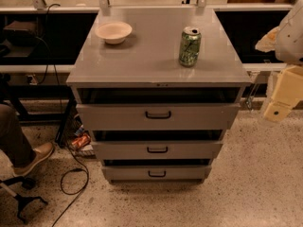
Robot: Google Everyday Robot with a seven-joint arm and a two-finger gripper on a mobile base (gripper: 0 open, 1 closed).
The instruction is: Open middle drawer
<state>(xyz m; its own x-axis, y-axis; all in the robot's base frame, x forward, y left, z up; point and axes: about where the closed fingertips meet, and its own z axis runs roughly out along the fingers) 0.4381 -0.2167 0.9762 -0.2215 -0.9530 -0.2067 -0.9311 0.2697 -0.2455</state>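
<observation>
The grey metal cabinet (156,56) stands in the middle of the camera view with three drawers stacked in its front. The middle drawer (189,150) has a mid-height front panel and a small black bar handle (157,150). It stands out slightly, with a dark gap above its front. The taller top drawer (199,116) and the thin bottom drawer (184,173) also stand out a little. My gripper (277,109) and the cream arm hang at the right edge, to the right of the cabinet and higher than its top, touching nothing.
A white bowl (113,32) and a green can (190,46) stand on the cabinet top. A person's leg and shoe (33,157) are at the left. Black cables (75,174) and a black stand leg (21,200) lie on the speckled floor. Dark shelving runs behind.
</observation>
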